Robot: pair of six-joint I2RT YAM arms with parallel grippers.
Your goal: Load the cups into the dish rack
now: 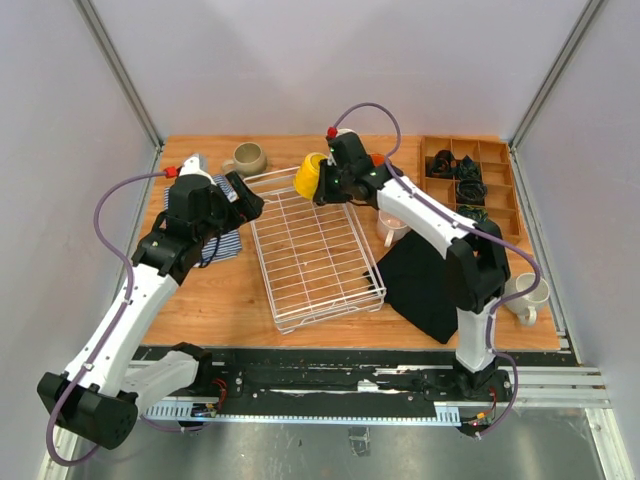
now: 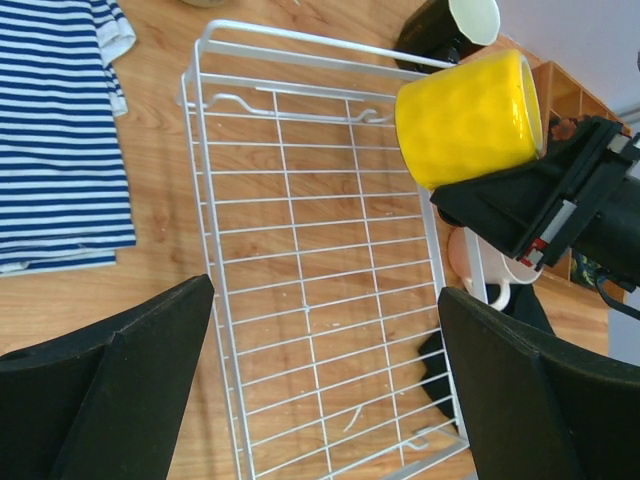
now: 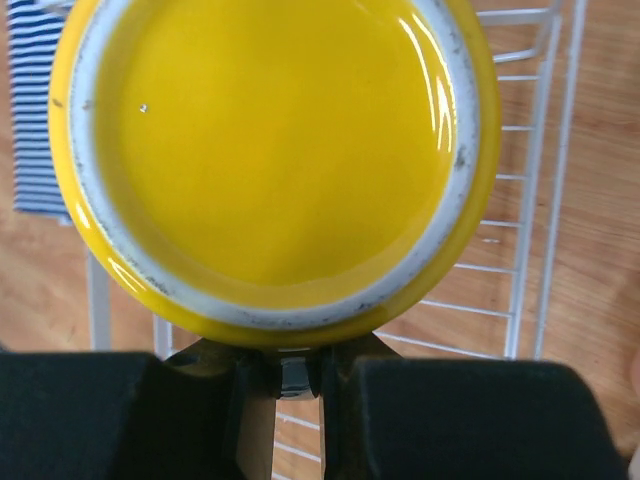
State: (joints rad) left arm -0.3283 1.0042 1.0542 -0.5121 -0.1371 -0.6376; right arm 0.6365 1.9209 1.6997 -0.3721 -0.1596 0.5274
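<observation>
My right gripper [image 1: 326, 186] is shut on the yellow mug [image 1: 310, 176] and holds it on its side above the far end of the white wire dish rack [image 1: 318, 255]. The right wrist view shows the mug's base [image 3: 275, 150] filling the frame above the closed gripper [image 3: 298, 375]. My left gripper [image 1: 247, 202] is open and empty by the rack's far left corner; its view looks down on the rack [image 2: 320, 270], the yellow mug [image 2: 468, 118], a black mug [image 2: 445, 28] and a pale pink mug [image 2: 480, 270]. A beige mug [image 1: 245, 157] stands far left. A whitish mug [image 1: 528, 295] stands at the right edge.
A blue-striped cloth [image 1: 218, 238] lies left of the rack under my left arm. A black cloth [image 1: 430, 278] lies right of the rack. A brown wooden compartment tray [image 1: 470, 180] sits at the far right. The pink mug [image 1: 392, 228] is partly under my right arm.
</observation>
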